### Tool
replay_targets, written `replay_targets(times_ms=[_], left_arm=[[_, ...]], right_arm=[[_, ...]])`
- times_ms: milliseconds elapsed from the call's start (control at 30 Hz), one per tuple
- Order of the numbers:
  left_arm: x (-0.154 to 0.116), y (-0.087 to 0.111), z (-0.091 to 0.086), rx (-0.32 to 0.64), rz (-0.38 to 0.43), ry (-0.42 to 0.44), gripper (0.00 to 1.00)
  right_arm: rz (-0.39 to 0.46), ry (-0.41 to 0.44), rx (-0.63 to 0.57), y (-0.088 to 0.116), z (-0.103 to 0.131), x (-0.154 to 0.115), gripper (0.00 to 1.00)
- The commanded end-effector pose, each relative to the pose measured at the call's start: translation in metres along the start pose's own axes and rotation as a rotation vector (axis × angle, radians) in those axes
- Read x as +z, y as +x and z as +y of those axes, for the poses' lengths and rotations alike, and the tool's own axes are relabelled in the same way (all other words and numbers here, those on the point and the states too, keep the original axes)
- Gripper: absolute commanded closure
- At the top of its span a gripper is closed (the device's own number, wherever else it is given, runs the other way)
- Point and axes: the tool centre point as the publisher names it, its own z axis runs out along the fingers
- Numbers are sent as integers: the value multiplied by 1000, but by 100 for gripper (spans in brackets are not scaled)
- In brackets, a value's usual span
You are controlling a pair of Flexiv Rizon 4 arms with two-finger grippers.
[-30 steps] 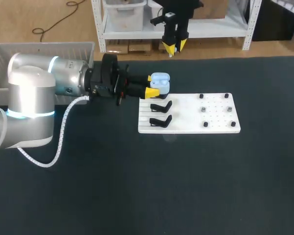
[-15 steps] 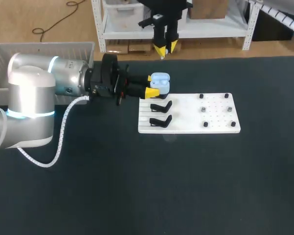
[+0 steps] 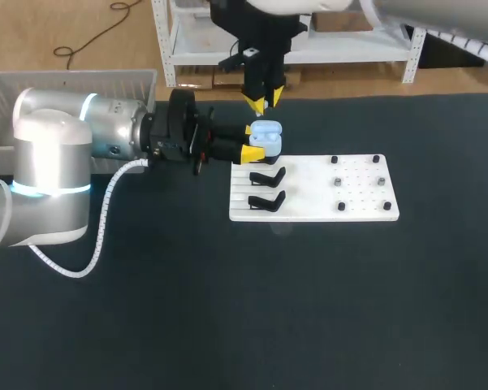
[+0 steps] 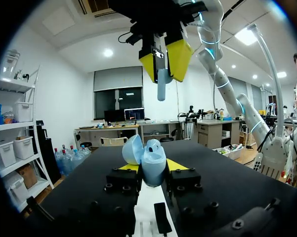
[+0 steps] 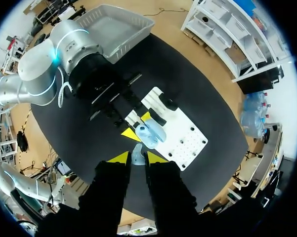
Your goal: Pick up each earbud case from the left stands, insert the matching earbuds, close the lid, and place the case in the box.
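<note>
A light blue earbud case [image 3: 265, 135] with its lid open is held just above the back left corner of the white board [image 3: 325, 199]. My left gripper [image 3: 255, 141] is shut on its sides; in the left wrist view the case [image 4: 150, 163] sits upright between the yellow tips. My right gripper [image 3: 264, 99] hangs just above and behind the case, pointing down. It is shut on a light blue earbud [image 4: 161, 85], which in the right wrist view shows as the earbud [image 5: 137, 154] between the tips of my right gripper [image 5: 134, 158], straight over the case [image 5: 150, 133].
Two empty black stands [image 3: 266, 176] [image 3: 265, 200] sit on the board's left part, and several small black pegs [image 3: 339, 182] on its right part. A grey basket [image 3: 65, 81] stands at the table's far left, behind my left arm.
My right gripper has moved left and down with the earbud, ending close above the open case. The left arm and the case have stayed still.
</note>
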Motion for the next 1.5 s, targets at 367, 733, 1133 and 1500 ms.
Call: replay_targets(times_ms=[367, 733, 1133, 1500], left_arm=[[0, 0, -1, 1, 0, -3, 100], [0, 0, -1, 1, 0, -3, 100], [0, 0, -1, 1, 0, -3, 100], [0, 0, -1, 1, 0, -3, 100]], right_arm=[[-152, -35, -44, 3, 2, 12, 100], [-138, -48, -55, 0, 1, 24, 100], [-105, -51, -53, -1, 0, 38, 100], [-96, -47, -47, -2, -4, 43, 100]])
